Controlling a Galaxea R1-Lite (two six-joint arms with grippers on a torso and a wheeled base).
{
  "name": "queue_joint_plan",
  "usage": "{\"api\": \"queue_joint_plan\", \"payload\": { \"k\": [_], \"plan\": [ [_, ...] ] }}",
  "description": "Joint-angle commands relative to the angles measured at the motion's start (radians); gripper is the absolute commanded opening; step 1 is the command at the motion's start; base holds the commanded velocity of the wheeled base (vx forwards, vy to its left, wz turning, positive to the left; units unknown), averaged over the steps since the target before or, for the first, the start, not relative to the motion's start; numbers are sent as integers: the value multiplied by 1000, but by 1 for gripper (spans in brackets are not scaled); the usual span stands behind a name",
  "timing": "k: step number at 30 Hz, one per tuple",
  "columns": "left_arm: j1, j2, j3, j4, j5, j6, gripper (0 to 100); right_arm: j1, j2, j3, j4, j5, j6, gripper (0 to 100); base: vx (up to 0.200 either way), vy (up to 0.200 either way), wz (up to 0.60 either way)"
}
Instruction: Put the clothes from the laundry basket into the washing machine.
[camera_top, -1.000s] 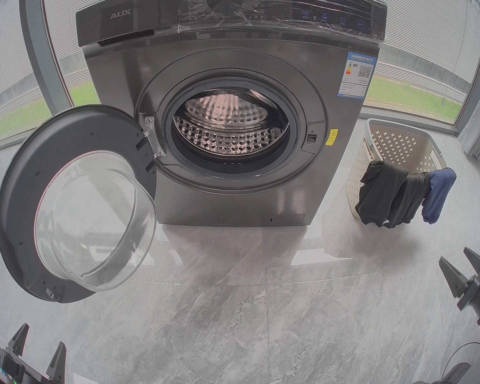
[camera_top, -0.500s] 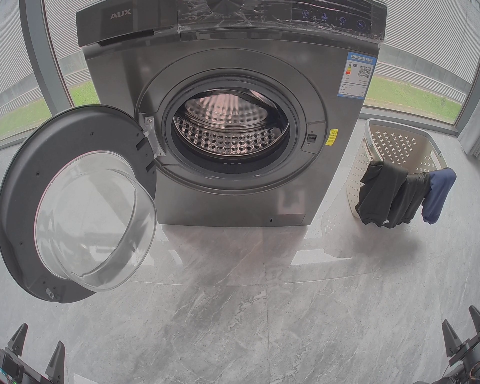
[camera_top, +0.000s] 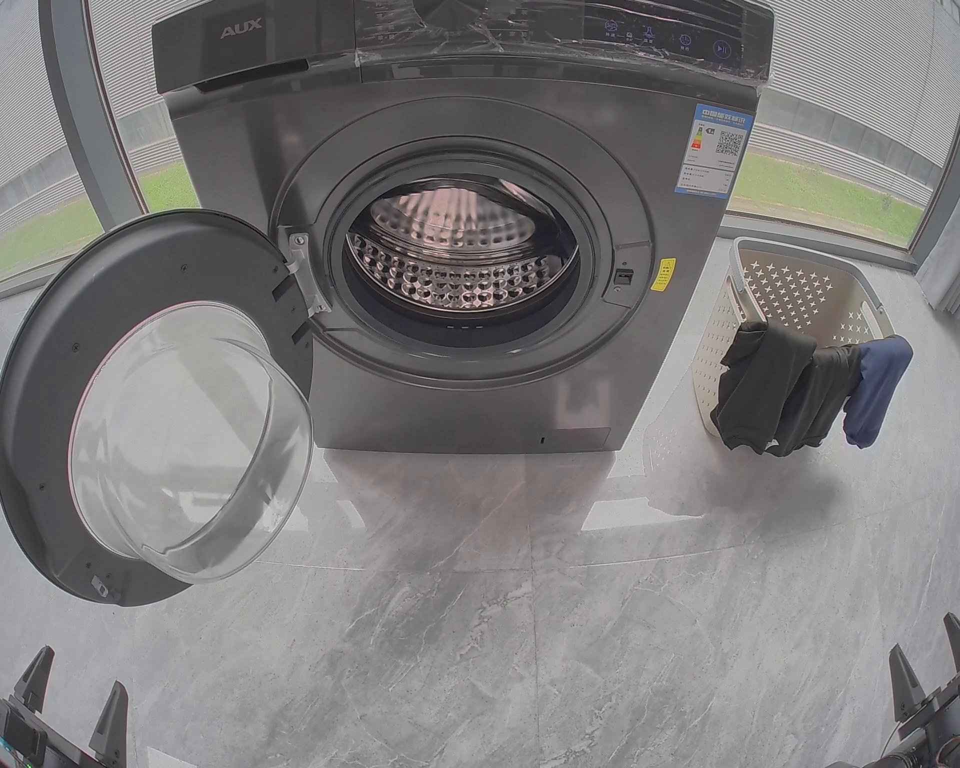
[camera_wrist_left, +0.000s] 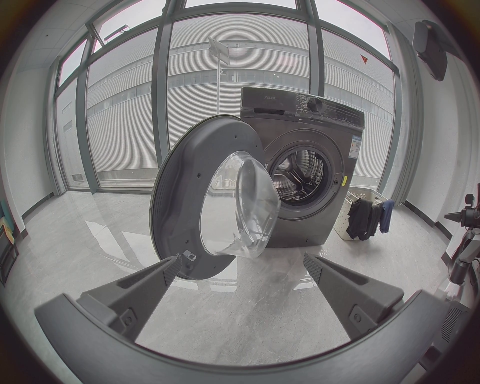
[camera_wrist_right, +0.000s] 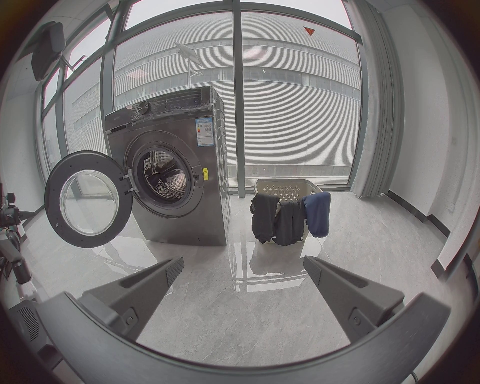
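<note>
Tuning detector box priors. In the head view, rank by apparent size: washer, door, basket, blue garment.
1. washer
2. door, swung open toward the camera, so nearness inflates it
3. basket, partly covered by the clothes hung on its rim
4. blue garment

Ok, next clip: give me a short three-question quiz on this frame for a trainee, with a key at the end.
1. True or false: the washing machine has its door swung wide open.
2. By the robot's own sides, where does the laundry basket stand relative to the machine? A: to its left. B: to its right. C: on top of it.
3. Fill in: the left pincer and the right pincer are both ___, holding nothing, while the clothes hang over the basket's front rim.
Key: 1 true; 2 B; 3 open.
</note>
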Motion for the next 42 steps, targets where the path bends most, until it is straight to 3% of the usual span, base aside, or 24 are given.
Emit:
{"api": "queue_joint_plan", "payload": {
  "k": [1,7,11,18,42],
  "plan": [
    [0,-9,15,0,2,-3,100,-1,-11,18,1,-8,5,100,0,0,0],
    [0,-9,13,0,1,3,100,7,-11,13,8,9,-15,100,0,0,0],
    [-2,-9,13,0,1,4,100,4,-17,18,-2,58,-38,100,0,0,0],
    [-5,-4,13,0,1,4,100,4,-17,18,-4,58,-36,100,0,0,0],
    [-2,-9,15,0,1,-3,100,4,-18,18,-4,58,-36,100,0,-200,0]
  ]
}}
